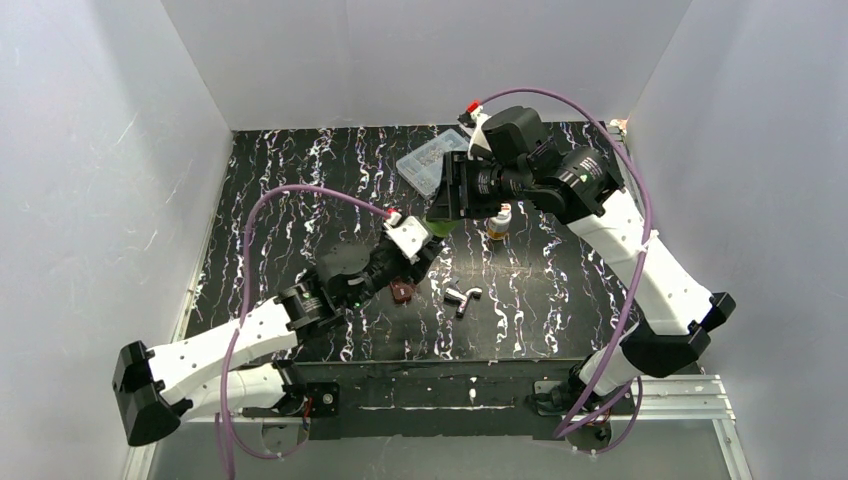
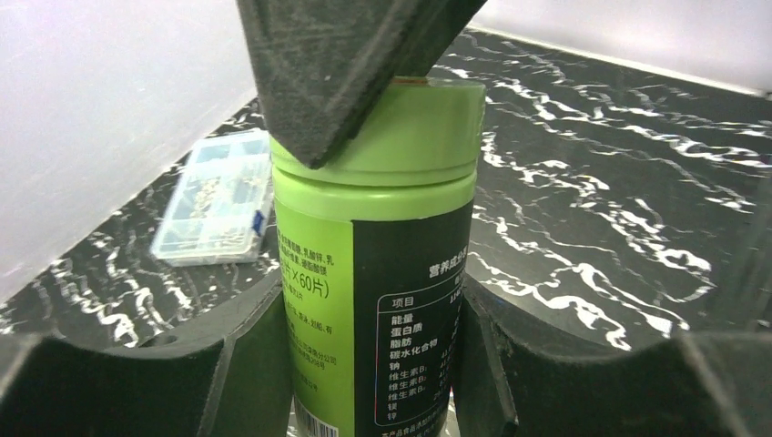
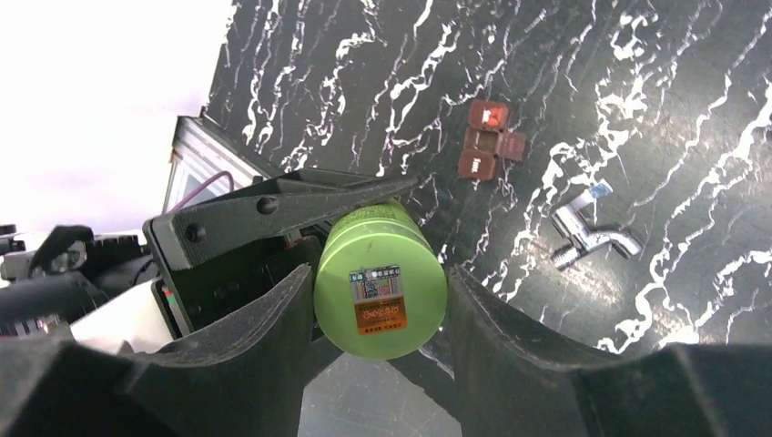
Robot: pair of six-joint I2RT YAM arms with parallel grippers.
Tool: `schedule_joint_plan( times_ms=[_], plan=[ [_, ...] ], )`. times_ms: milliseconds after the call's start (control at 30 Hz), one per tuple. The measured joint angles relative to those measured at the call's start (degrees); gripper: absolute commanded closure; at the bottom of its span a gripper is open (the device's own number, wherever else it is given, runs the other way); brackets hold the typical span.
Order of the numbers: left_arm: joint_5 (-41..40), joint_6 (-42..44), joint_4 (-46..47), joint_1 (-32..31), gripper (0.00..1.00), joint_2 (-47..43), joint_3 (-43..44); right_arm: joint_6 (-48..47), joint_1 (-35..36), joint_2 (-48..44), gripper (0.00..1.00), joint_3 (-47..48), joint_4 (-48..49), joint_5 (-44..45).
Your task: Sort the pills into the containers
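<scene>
- Our left gripper (image 2: 369,341) squeezes the dark bottle (image 2: 410,273), our right gripper (image 3: 380,305) its green cap (image 3: 378,255).
- We see a black streaky table (image 1: 560,290), white walls (image 1: 100,150).
- Amber bottle (image 1: 499,222) stands near them; clear box (image 2: 214,205) holds small bits.

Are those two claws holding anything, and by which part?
Both hold the green-capped bottle: the left gripper clamps its labelled body, and the right gripper grips its green cap.
</scene>
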Motion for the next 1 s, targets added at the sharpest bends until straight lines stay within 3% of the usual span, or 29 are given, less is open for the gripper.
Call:
schedule_joint_plan(
  times_ms=[100, 233, 267, 367, 433, 500, 533, 567, 833, 1000],
  plan=[
    [10.4, -4.9, -1.8, 4.9, 1.0, -2.4, -0.2, -2.3, 0.0, -0.6, 0.71, -0.7, 1.8, -2.1],
    [31.4, -13.4, -3.1, 13.9, 1.0, -6.6, 0.2, -7.2, 0.0, -2.2, 0.71, -1.8, 6.9, -7.3],
    [33.0, -14.1, -3.3, 15.1, 1.0, -6.9, 0.3, -8.8, 0.1, -3.1, 0.7, -2.6, 8.0, -9.2],
    [44.9, -19.0, -5.2, 17.5, 1.0, -6.6, 3.3, -13.3, 0.0, -7.0, 0.61, -5.4, 10.3, -15.4],
    [50.9, -22.2, -5.1, 18.0, 1.0, -5.8, 4.9, -15.9, 0.0, -9.9, 0.43, -7.2, 11.5, -18.8],
    [55.8, -25.6, -3.4, 18.1, 1.0, -5.2, 5.8, -17.7, 0.0, -11.5, 0.13, -7.6, 11.7, -20.8],
    [56.7, -26.4, -2.7, 18.1, 1.0, -5.2, 5.9, -18.4, 0.0, -11.9, 0.04, -7.5, 11.7, -21.7],
    [57.0, -27.0, -2.3, 18.1, 1.0, -5.3, 5.9, -18.8, 0.0, -12.0, 0.02, -7.2, 11.5, -22.5],
    [45.0, -22.8, -3.1, 18.3, 1.0, -7.3, 4.0, -14.0, -0.6, -6.3, 0.02, -1.3, 6.4, -17.1],
    [30.4, -13.8, -3.2, 12.3, 1.0, -7.6, 1.5, -6.7, -1.2, -2.1, 0.02, 2.6, 3.1, -12.0]
  ],
)
